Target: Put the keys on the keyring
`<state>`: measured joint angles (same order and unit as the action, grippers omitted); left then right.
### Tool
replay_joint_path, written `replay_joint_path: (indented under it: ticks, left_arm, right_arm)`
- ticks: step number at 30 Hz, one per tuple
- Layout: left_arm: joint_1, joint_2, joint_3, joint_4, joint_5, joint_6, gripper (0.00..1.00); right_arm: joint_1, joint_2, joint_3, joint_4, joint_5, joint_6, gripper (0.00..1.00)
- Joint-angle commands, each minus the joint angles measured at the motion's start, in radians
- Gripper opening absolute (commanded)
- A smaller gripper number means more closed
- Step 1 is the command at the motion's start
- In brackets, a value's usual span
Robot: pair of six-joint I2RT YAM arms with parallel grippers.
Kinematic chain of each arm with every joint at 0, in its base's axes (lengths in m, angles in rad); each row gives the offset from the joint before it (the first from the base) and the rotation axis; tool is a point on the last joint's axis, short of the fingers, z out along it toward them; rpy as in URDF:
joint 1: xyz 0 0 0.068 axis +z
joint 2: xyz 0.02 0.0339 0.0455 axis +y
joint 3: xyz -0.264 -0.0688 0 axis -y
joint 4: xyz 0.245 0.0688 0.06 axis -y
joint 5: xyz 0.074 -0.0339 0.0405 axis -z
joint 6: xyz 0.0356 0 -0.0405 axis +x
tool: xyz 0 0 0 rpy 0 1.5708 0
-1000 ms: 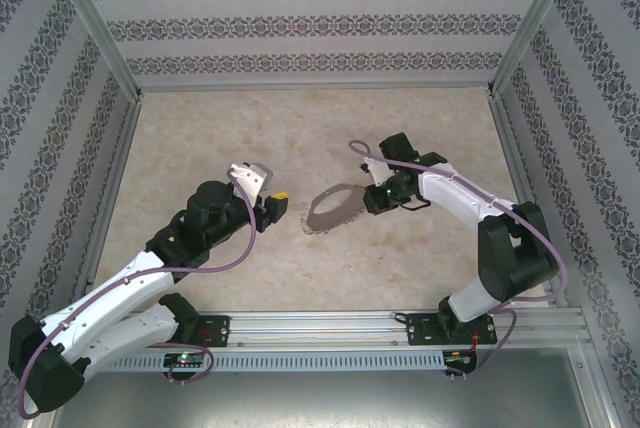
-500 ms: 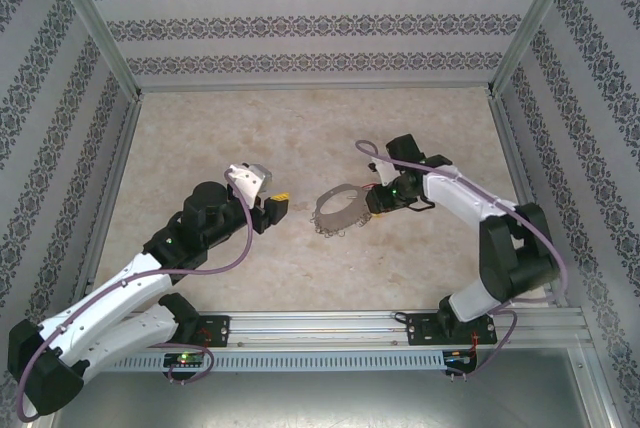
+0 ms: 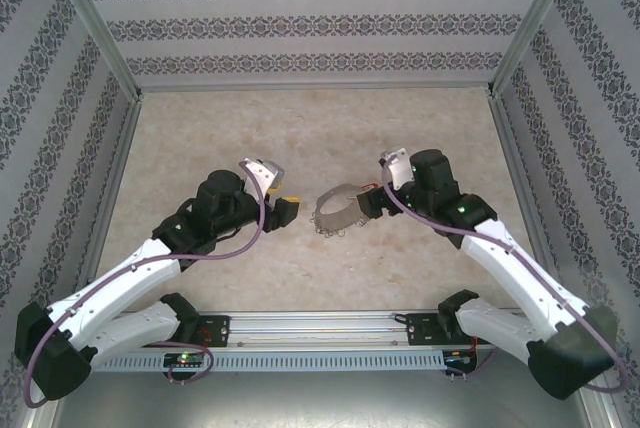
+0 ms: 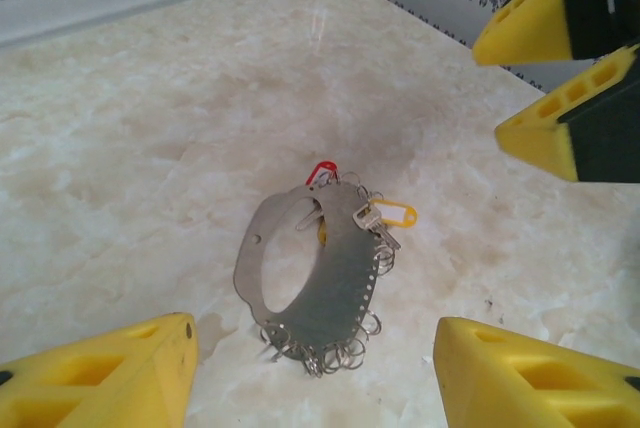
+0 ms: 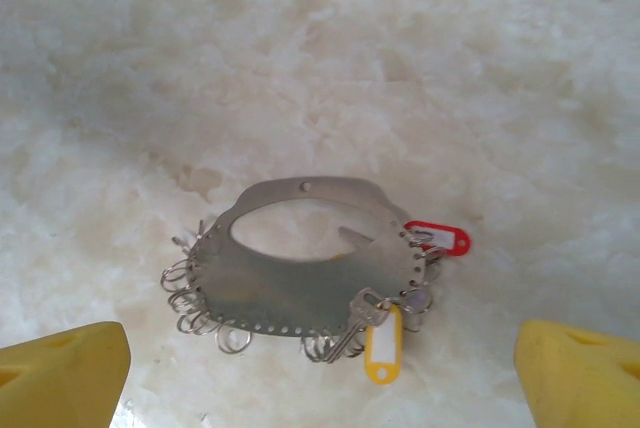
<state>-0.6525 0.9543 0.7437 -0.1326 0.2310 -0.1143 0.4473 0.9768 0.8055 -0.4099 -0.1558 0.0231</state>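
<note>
Looks close to done, judging by the present layout; can make out one silvery key (image 5: 351,327) hooked onto the keyring (image 5: 300,268) through a small split ring at its lower rim, with a yellow tag (image 5: 382,350) hanging alongside; can also make out a red tag (image 5: 440,240) clipped at the right end of the rim, probably with a second key tucked under it, though too small there to be sure. Placing the keyring: flat on the pale marbled surface (image 3: 200,128), between the two claws, touching neither. As for the left claw (image 3: 290,207): spread wide, gripping nothing, poised just beside the ring on its left; as for the right claw (image 3: 368,204): spread wide likewise, empty, just beside the ring on its right. Left to do, at a guess: threading any further keys onto the bare rings; failing that, merely drawing both claws back. For a holder, take the keyring itself: a flat grey plate with a handle-shaped slot, fringed with many little wire rings; most of them bare, two near the right end carrying the tags and the key.
</note>
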Motion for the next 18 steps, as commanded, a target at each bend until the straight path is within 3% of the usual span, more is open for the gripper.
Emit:
replay_joint_path:
  ticks: [1, 2, 3, 4, 9, 12, 16, 18]
  left_arm:
    - [0.01, 0.001, 0.03, -0.063, -0.005, -0.011, 0.68]
    - [0.01, 0.003, 0.028, -0.058, -0.017, -0.011, 0.71]
    - [0.015, 0.006, 0.023, -0.05, -0.024, -0.01, 0.82]
    - [0.021, 0.013, 0.019, -0.043, -0.039, -0.015, 1.0]
    - [0.091, 0.053, -0.018, -0.018, -0.261, -0.089, 1.0]
    - [0.167, 0.077, -0.041, 0.001, -0.294, -0.122, 1.0]
    - [0.213, 0.083, -0.104, 0.122, -0.409, -0.097, 1.0]
    - [0.231, 0.072, -0.148, 0.202, -0.504, -0.045, 1.0]
  right_arm:
    - [-0.005, -0.098, -0.085, 0.096, 0.091, 0.022, 0.98]
    - [-0.009, -0.136, -0.117, 0.114, 0.117, 0.034, 0.98]
    - [-0.014, -0.171, -0.146, 0.132, 0.14, 0.045, 0.98]
    - [-0.022, -0.216, -0.182, 0.156, 0.17, 0.063, 0.98]
    - [-0.082, -0.41, -0.349, 0.271, 0.372, 0.105, 0.98]
    - [-0.135, -0.449, -0.437, 0.367, 0.44, 0.105, 0.98]
    - [-0.245, -0.36, -0.51, 0.51, 0.386, 0.077, 0.98]
    - [-0.307, -0.302, -0.518, 0.57, 0.273, 0.017, 0.98]
